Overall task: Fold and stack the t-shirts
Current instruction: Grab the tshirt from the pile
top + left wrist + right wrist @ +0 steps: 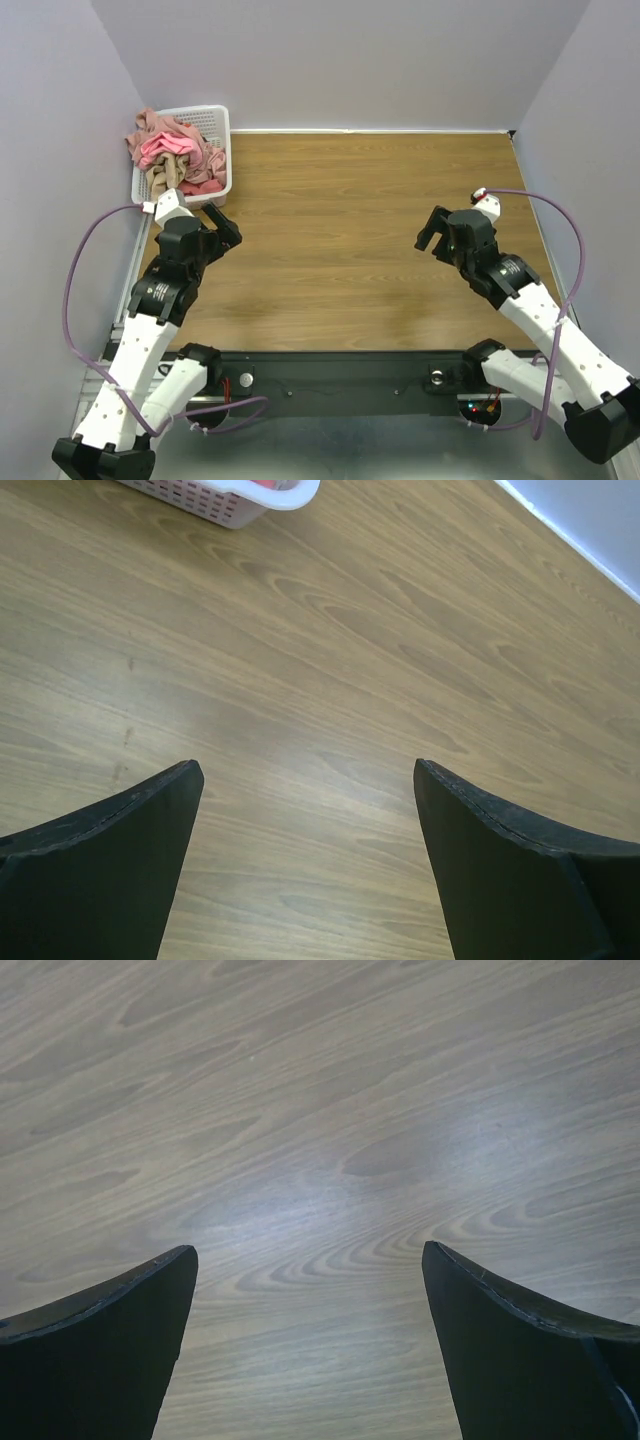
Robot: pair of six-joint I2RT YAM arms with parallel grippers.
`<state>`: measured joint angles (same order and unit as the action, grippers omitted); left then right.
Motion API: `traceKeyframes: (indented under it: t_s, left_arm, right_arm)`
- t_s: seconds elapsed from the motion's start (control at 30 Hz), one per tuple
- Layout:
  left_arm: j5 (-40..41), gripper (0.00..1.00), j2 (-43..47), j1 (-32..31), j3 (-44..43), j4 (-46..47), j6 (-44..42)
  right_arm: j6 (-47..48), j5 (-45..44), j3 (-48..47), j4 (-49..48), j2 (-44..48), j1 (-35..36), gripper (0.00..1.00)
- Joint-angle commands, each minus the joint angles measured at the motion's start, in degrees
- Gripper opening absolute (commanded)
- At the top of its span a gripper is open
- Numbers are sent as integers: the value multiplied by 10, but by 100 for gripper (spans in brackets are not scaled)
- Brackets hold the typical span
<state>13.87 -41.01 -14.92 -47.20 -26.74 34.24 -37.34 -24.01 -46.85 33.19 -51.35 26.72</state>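
Note:
Several crumpled t-shirts (172, 150), salmon-pink, dusty pink, rose and tan, are heaped in a white lattice basket (222, 128) at the table's back left corner. A tan shirt hangs over the basket's near rim. My left gripper (222, 222) is open and empty just in front of the basket; in the left wrist view (308, 780) only bare wood lies between its fingers. My right gripper (433, 231) is open and empty over the right part of the table; the right wrist view (310, 1260) shows bare wood.
The basket's corner (250, 502) shows at the top of the left wrist view. Grey walls close the table at the back and both sides. The wooden table (350, 240) stretches between the two arms.

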Motion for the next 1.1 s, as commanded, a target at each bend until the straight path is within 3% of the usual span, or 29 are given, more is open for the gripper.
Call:
traceKeyframes:
  t_s: [0.0, 0.17, 0.4, 0.6, 0.67, 0.73, 0.93, 1.07]
  left_arm:
    - [-2, 99, 30, 0, 2, 32, 11]
    - [6, 99, -1, 1, -15, 43, 5]
    - [32, 99, -120, 1, -92, 117, -25]
    - [107, 99, -311, 9, -263, 92, -35]
    - [159, 99, -382, 12, -337, 30, -9]
    - [207, 99, -428, 24, -380, 27, -5]
    - [193, 99, -544, 102, -488, -6, -19]
    - [194, 98, -594, 121, -518, 4, -36]
  right_arm:
    - [2, -51, -10, -8, 19, -1, 100]
    - [-6, -55, -7, -8, 33, -1, 100]
    - [4, -68, -13, -8, 17, -1, 100]
    - [17, -63, -30, -8, -21, -1, 100]
    - [28, -61, -38, -8, -35, -1, 100]
    - [40, -51, -39, -8, -40, -1, 100]
    - [40, -53, -35, -8, -47, -1, 100]
    - [39, -58, -37, -8, -51, -1, 100]
